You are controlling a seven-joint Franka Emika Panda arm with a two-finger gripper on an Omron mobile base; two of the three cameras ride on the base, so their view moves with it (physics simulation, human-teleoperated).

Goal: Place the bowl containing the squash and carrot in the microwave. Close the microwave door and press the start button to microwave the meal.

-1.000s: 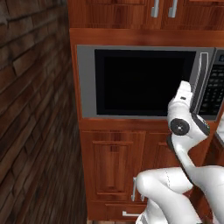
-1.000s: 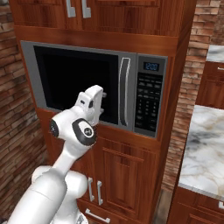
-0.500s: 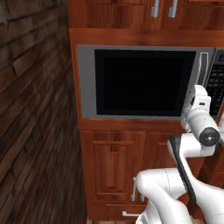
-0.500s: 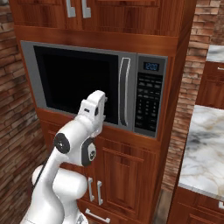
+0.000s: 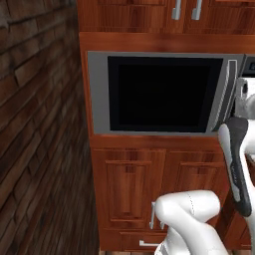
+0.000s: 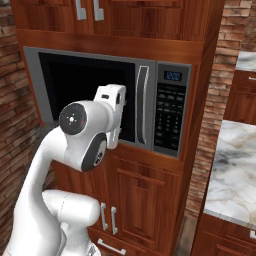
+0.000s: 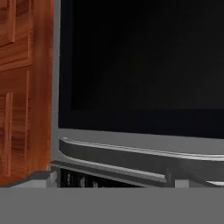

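The grey microwave (image 5: pixel 98 94) sits built into wooden cabinetry, and its door (image 5: pixel 164 92) with the large black window is shut. A curved silver handle (image 6: pixel 141 97) runs down the door's right side, beside the black keypad panel (image 6: pixel 169 115). My gripper (image 6: pixel 118 112) hovers just in front of the door, left of the handle, open with nothing in it. In the hand view the door window (image 7: pixel 140 57) is close up, with the handle (image 7: pixel 131 151) lying across the lower part. The bowl, squash and carrot are hidden from view.
A brick wall (image 5: pixel 35 124) stands at the left. Wooden cabinet doors (image 5: pixel 129 189) lie below the microwave and more (image 6: pixel 90 15) above. A marble counter (image 6: pixel 235 160) sits to the right. My white arm (image 6: pixel 80 135) crosses in front of the lower cabinets.
The arm has swung rightwards and its forearm has turned, carrying the hand a little higher and back, away from the door. The microwave door stays shut.
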